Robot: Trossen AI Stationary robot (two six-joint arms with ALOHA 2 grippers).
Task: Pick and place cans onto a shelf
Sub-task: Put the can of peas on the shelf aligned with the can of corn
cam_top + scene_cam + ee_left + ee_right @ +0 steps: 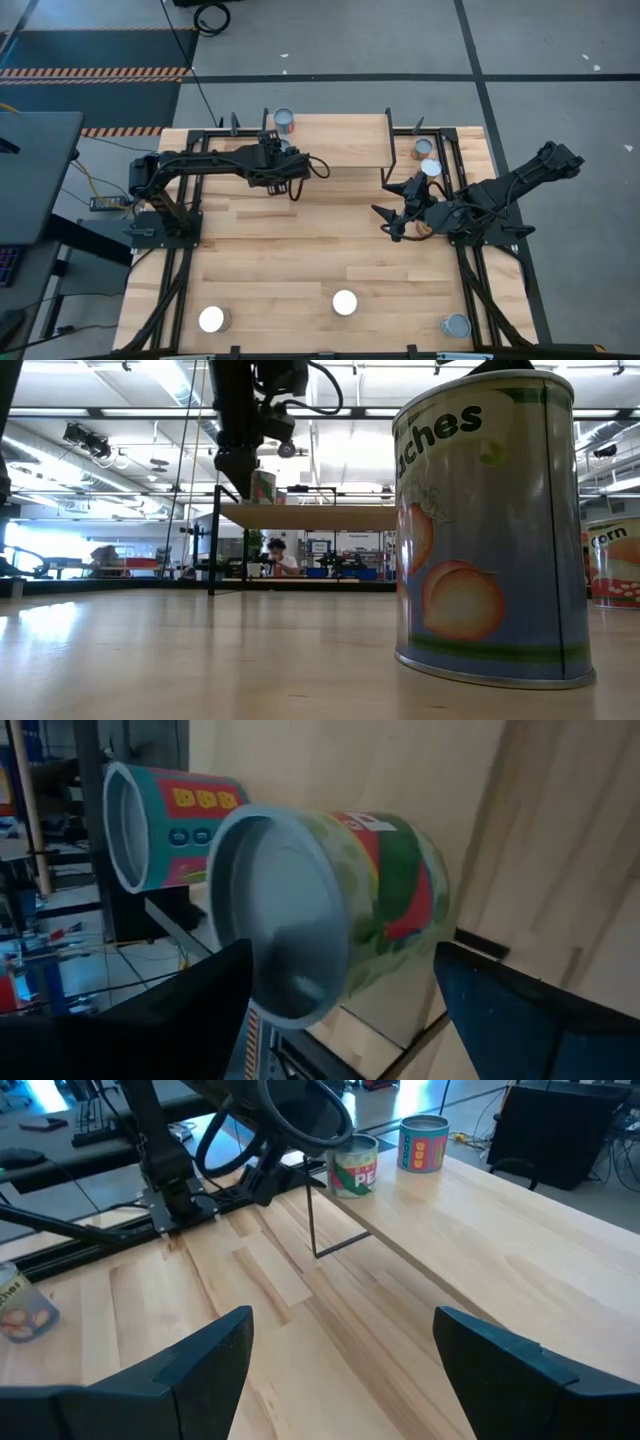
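The shelf [340, 140] stands at the table's far middle. A teal-labelled can [284, 120] stands at its far-left corner. A can with a green and red label [352, 1165] stands upright on its base near the shelf's left end, and it also shows in the left wrist view [380, 900]. My left gripper [283, 152] is open at the shelf's left end. Its fingers [200, 1010] stand on either side of this can, and I see no touch. My right gripper [400, 215] is open and empty over the table, right of centre, below the shelf's right end.
Two cans [427, 158] stand on the table right of the shelf. Three more cans stand along the near edge [211, 319], [345, 302], [456, 325]. A peach can [490, 530] stands close before the low camera. The table's middle is bare wood.
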